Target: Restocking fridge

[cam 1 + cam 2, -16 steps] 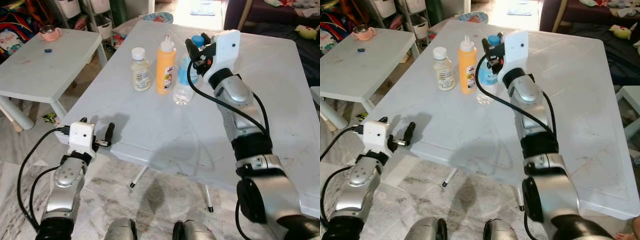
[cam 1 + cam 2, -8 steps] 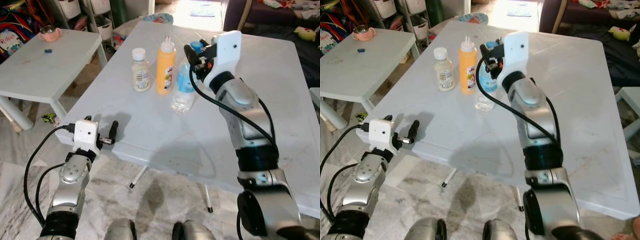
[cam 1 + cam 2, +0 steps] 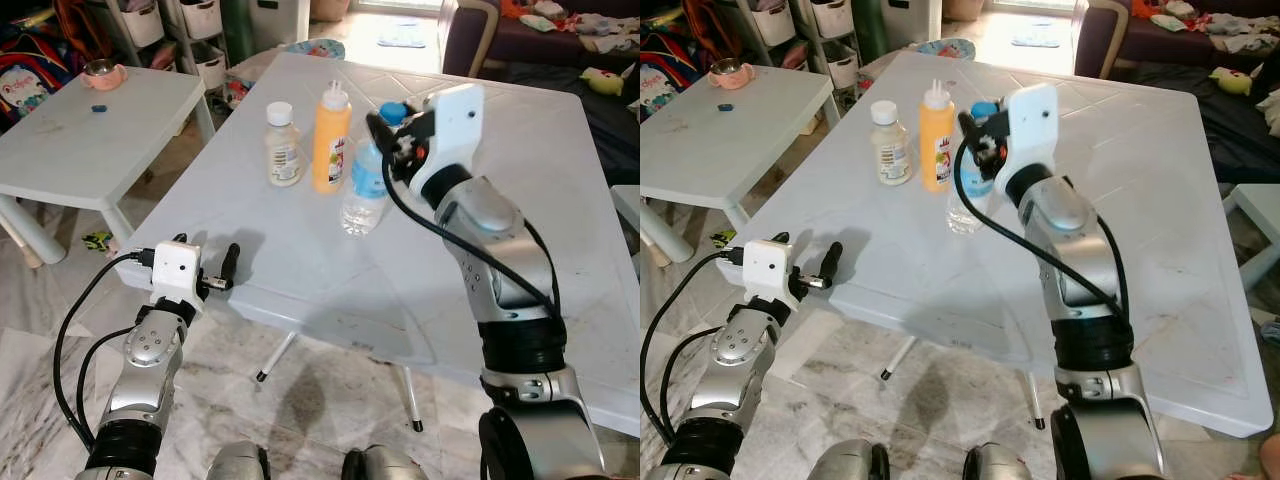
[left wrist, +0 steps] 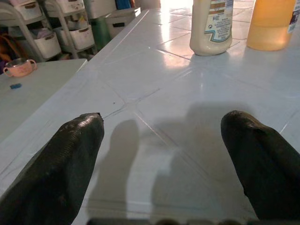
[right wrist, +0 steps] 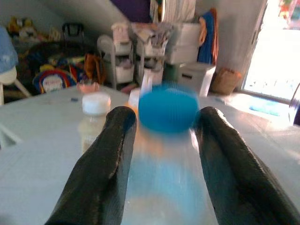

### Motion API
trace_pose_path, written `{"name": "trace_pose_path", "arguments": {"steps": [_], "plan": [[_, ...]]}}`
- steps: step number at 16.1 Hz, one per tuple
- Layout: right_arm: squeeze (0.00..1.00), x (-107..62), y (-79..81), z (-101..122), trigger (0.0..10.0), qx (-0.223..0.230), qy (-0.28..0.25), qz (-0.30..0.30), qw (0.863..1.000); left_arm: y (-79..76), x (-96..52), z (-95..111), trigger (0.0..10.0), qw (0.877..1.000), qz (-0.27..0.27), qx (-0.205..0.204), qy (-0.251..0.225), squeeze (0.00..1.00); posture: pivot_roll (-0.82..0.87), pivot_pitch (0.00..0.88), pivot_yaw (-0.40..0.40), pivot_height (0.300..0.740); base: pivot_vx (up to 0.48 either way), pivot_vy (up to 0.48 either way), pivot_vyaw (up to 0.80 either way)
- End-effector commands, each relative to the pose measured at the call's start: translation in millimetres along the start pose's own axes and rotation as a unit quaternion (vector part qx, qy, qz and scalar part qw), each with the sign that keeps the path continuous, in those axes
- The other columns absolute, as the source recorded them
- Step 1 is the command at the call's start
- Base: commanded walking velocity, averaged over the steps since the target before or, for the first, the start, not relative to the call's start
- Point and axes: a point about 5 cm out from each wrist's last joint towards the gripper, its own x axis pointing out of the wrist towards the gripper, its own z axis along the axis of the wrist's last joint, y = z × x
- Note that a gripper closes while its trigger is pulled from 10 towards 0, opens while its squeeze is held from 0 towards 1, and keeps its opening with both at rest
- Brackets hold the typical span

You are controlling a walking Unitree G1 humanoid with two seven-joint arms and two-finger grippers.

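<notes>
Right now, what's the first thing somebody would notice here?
Three bottles stand in a row on the big white table: a white-capped bottle, an orange squeeze bottle and a clear water bottle with a blue cap. The right gripper is closed on the water bottle's top. The left gripper waits open at the table's near edge.

- Bottles on big table: 3 — white-capped bottle, orange squeeze bottle, blue-capped water bottle
- Tables: 2, including small table
- Pink cup: 1
</notes>
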Motion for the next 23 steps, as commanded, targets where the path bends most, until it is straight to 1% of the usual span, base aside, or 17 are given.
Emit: {"name": "trace_pose_path", "arguments": {"steps": [1, 4, 5, 6, 7, 8, 12, 13, 14, 15, 16, 19, 20, 21, 23], "plan": [[1.00, 0.4, 1.3, -2, 10.0, -0.004, 0.008, 0.005, 1.000, 0.2, 1.4, 1, 10.0, 1.000, -0.001, 0.007, -0.001, 0.00, -0.02, 0.010, 0.001, 0.740, 0.000, 0.000, 0.00], [1.00, 5.2, -0.4, -2, 10.0, -0.016, 0.006, 0.006, 1.000, 0.7, 1.1, 0, 10.0, 1.000, 0.001, 0.007, 0.000, 0.00, -0.01, 0.009, -0.002, 0.740, 0.000, 0.000, 0.00], [0.93, 7.3, -1.3, -2, 10.0, -0.023, 0.006, 0.008, 1.000, 2.0, 0.7, -1, 10.0, 1.000, 0.002, 0.007, 0.000, 0.00, 0.00, 0.008, -0.002, 0.740, 0.000, 0.000, 0.00], [0.29, 8.0, -2.2, -1, 10.0, -0.026, 0.005, 0.010, 1.000, 2.0, 0.4, -1, 10.0, 1.000, 0.003, 0.007, 0.000, 0.00, 0.00, 0.008, -0.002, 0.740, 0.000, 0.000, 0.00], [0.11, 8.6, -3.0, 0, 10.0, -0.029, 0.003, 0.012, 1.000, 1.9, 0.4, -1, 10.0, 1.000, 0.002, 0.008, 0.000, 0.00, 0.00, 0.006, -0.002, 0.740, 0.000, 0.000, 0.00], [0.00, 10.0, -4.5, 3, 10.0, -0.035, -0.002, 0.012, 0.999, 2.1, 0.7, -1, 10.0, 1.000, 0.002, 0.008, 0.000, 0.00, 0.00, 0.004, -0.002, 0.740, 0.000, 0.000, 0.00], [0.00, 12.5, -7.4, 9, 10.0, -0.045, -0.016, 0.011, 0.999, 0.8, 1.9, 0, 10.0, 1.000, 0.001, 0.008, -0.001, 0.00, 0.00, 0.005, 0.003, 0.740, 0.000, 0.000, 0.00], [0.16, 12.8, -8.0, 11, 10.0, -0.042, -0.020, 0.013, 0.999, 0.1, 1.7, 0, 10.0, 1.000, 0.000, 0.008, -0.001, 0.00, 0.00, 0.005, 0.003, 0.740, 0.000, 0.000, 0.00], [0.64, 13.8, -8.9, 12, 10.0, -0.044, -0.023, 0.013, 0.999, 0.1, 2.1, 0, 10.0, 1.000, 0.000, 0.008, -0.001, 0.00, -0.01, 0.005, 0.004, 0.740, 0.000, 0.000, 0.00], [0.53, 15.4, -10.5, 13, 10.0, -0.048, -0.025, 0.010, 0.998, 0.0, 2.5, 0, 10.0, 1.000, 0.000, 0.008, -0.001, 0.00, -0.01, 0.004, 0.004, 0.740, 0.000, 0.000, 0.00], [0.00, 17.5, -12.3, 14, 10.0, -0.050, -0.025, 0.008, 0.998, 0.0, 3.0, 0, 10.0, 1.000, 0.000, 0.008, -0.001, 0.00, -0.01, 0.004, 0.004, 0.740, 0.000, 0.000, 0.00], [0.00, 29.5, -20.5, 15, 9.9, -0.043, -0.027, -0.002, 0.999, -0.7, 3.5, 0, 10.0, 1.000, -0.002, 0.008, 0.000, 0.00, 0.00, 0.002, 0.006, 0.740, 0.000, 0.000, 0.00], [0.00, 31.6, -21.6, 16, 7.2, -0.041, -0.028, -0.002, 0.999, -1.0, 3.6, 0, 10.0, 1.000, -0.002, 0.008, -0.001, 0.00, 0.00, 0.002, 0.006, 0.740, 0.000, 0.000, 0.00], [0.00, 34.7, -21.9, 17, 0.0, -0.035, -0.030, -0.001, 0.999, -0.9, 4.0, 0, 10.0, 1.000, -0.002, 0.008, 0.000, 0.00, 0.00, 0.001, 0.005, 0.740, 0.000, 0.000, 0.00], [0.00, 39.7, -22.0, 18, 0.0, -0.034, -0.033, 0.002, 0.999, 0.0, 4.2, 0, 10.0, 1.000, -0.001, 0.009, 0.000, 0.00, 0.01, 0.000, 0.004, 0.740, 0.000, 0.000, 0.00]]}}
